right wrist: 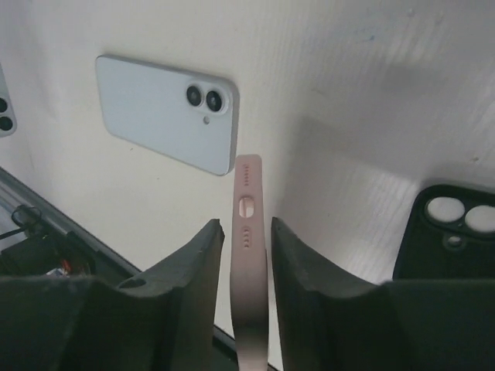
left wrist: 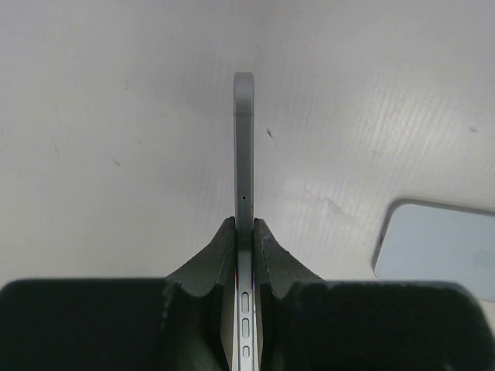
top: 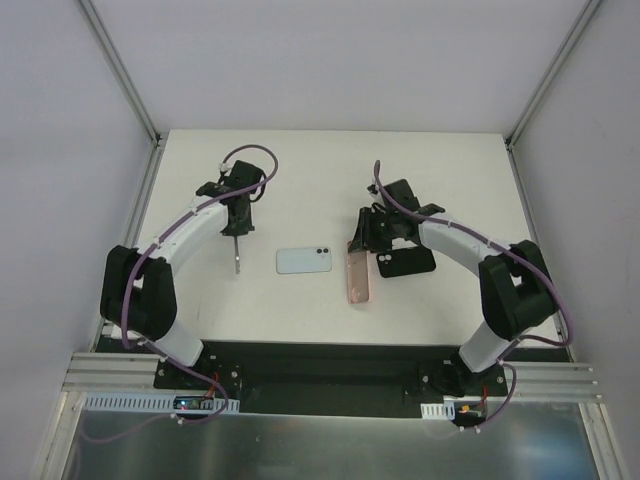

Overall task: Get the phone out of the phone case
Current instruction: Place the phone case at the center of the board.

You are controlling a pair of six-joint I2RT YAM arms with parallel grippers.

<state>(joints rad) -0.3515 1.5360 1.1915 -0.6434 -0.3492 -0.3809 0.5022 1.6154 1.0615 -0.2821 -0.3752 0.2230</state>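
Observation:
My left gripper [left wrist: 244, 224] is shut on a silver phone [left wrist: 244, 139], held edge-on by its flat faces with the side buttons toward the camera. In the top view this gripper [top: 237, 236] holds the phone [top: 237, 258] at the left of the table. A pink phone case [right wrist: 249, 232] stands edge-on between my right gripper's [right wrist: 246, 224] fingers, with a small gap on each side. In the top view the pink case [top: 358, 276] lies just below the right gripper [top: 365, 245].
A light blue phone [top: 304, 261] lies back up on the table between the arms; it also shows in the left wrist view [left wrist: 437, 247] and the right wrist view [right wrist: 166, 112]. A black case [top: 408, 263] lies under the right gripper, also seen in the right wrist view [right wrist: 452, 232].

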